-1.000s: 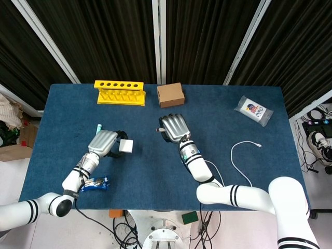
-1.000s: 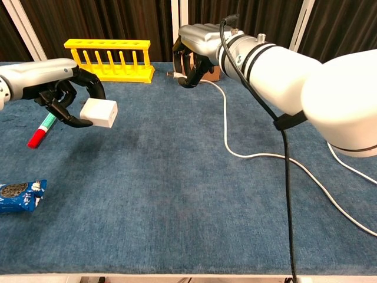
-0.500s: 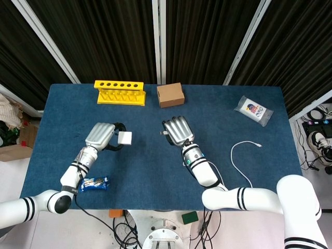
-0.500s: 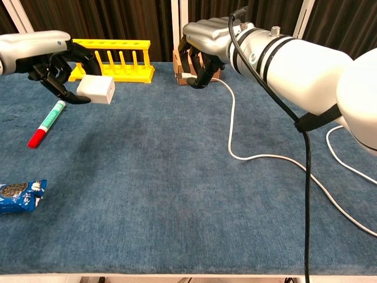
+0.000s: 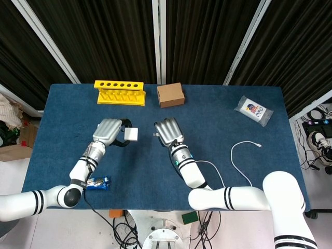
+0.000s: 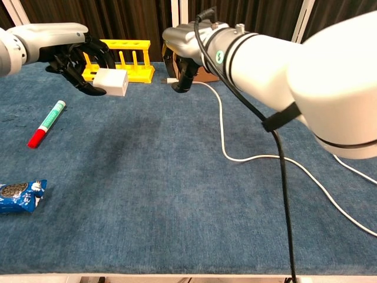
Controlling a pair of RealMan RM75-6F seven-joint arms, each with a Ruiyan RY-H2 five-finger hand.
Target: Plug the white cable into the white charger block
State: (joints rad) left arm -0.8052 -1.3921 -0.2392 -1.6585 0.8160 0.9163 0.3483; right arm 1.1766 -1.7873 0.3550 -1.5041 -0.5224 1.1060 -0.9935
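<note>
The small white cube-shaped charger block point(image 6: 112, 82) is held above the blue cloth-covered table point(image 6: 177, 194) in the curled fingers of the left hand point(image 6: 70, 50), its broad faces left clear; in the head view the same block point(image 5: 131, 134) is seen at the tip of that hand point(image 5: 108, 130), just left of the table's middle. The plug end of the thin white cable point(image 6: 224, 127) is gripped in the closed fingers of the right hand point(image 6: 182, 50), a short stub of the connector point(image 6: 168, 79) being shown beyond the fingers, pointed toward the block. From the hand the cable is trailed across the cloth to the robot's right and off toward the table's near edge.

The step in hand is judged to be the alignment before insertion: both parts are lifted and faced toward each other, but a clear gap is left between connector and block, and nothing is yet mated. The block's port cannot be made out in either view. The next move is judged to call for the gap to be closed along the connector's own line, with the port turned square to the plug and the block braced against the push
</note>
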